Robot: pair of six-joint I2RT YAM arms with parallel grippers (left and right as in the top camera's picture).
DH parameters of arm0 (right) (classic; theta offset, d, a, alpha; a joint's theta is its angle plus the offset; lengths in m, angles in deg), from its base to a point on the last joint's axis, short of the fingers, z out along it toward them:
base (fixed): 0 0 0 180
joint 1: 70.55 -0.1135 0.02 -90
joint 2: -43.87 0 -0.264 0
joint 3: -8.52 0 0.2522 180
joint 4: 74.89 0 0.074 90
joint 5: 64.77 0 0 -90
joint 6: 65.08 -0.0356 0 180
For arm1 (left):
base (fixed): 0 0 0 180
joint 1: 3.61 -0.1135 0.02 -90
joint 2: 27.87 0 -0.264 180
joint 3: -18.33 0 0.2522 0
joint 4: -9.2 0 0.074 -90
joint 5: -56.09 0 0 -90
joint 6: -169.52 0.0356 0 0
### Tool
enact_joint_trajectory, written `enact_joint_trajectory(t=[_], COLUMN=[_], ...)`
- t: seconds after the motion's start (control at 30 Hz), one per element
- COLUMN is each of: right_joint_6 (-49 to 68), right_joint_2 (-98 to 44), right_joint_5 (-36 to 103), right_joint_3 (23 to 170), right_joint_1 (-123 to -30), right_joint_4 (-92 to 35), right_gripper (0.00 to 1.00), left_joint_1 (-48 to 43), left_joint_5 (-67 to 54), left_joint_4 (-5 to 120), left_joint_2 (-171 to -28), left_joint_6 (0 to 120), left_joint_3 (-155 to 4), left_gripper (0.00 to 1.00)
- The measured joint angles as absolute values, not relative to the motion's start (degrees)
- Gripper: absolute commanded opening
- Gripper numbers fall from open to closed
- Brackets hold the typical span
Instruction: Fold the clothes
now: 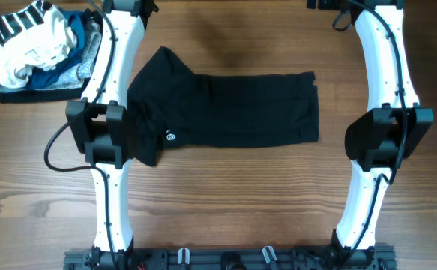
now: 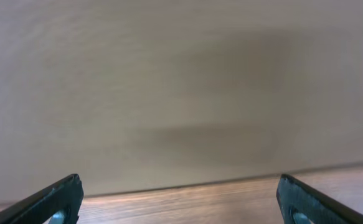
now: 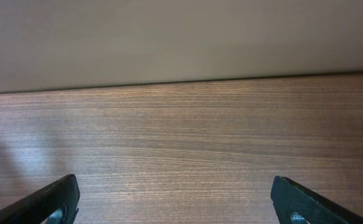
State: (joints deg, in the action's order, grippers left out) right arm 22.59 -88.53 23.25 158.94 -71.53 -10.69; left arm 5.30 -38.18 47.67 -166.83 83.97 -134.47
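The clothes, a plain black garment, lie flat in the middle of the wooden table as a rough rectangle, with a flap sticking out at the upper left. The left arm covers the garment's left edge. Both wrists reach to the table's far edge, away from the garment. In the left wrist view my left gripper is open, with only table edge and a pale wall between its fingers. In the right wrist view my right gripper is open over bare wood. Neither wrist view shows the garment.
A small stack of white, striped, blue and grey garments sits at the far left corner beside the left arm. The right arm stands to the right of the black garment. The arm bases are at the front edge.
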Motion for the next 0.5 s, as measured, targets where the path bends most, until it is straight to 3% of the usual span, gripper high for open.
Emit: enact_joint_trajectory(t=[0.03, 0.1, 0.17, 0.2, 0.37, 0.5], right_joint_6=[22.59, 22.59, 22.68, 22.94, 23.77, 23.77], right_joint_2=[-88.53, -88.53, -88.53, -88.53, -88.53, -88.53], right_joint_5=[23.25, 23.27, 23.25, 23.25, 23.27, 23.27], right_joint_3=[158.94, 158.94, 158.94, 158.94, 158.94, 158.94], right_joint_1=[-71.53, -71.53, -71.53, -71.53, -71.53, -71.53], right_joint_4=[-10.47, -10.1, -9.23, -8.79, -7.28, -6.32], right_gripper=[1.0, 1.0, 1.0, 1.0, 1.0, 1.0], left_joint_1=[5.67, 6.15, 6.22, 6.08, 5.21, 4.99], left_joint_5=[-37.57, -37.24, -37.04, -37.04, -38.03, -40.28], left_joint_4=[49.94, 58.01, 62.25, 65.2, 70.99, 72.35], left_joint_2=[-166.74, -166.76, -166.74, -166.74, -167.75, -170.89], left_joint_6=[90.68, 98.87, 103.68, 106.13, 109.65, 109.34], left_joint_3=[-135.17, -135.32, -135.43, -135.43, -135.45, -135.43], left_gripper=[1.0, 0.34, 0.71, 0.64, 0.6, 0.66])
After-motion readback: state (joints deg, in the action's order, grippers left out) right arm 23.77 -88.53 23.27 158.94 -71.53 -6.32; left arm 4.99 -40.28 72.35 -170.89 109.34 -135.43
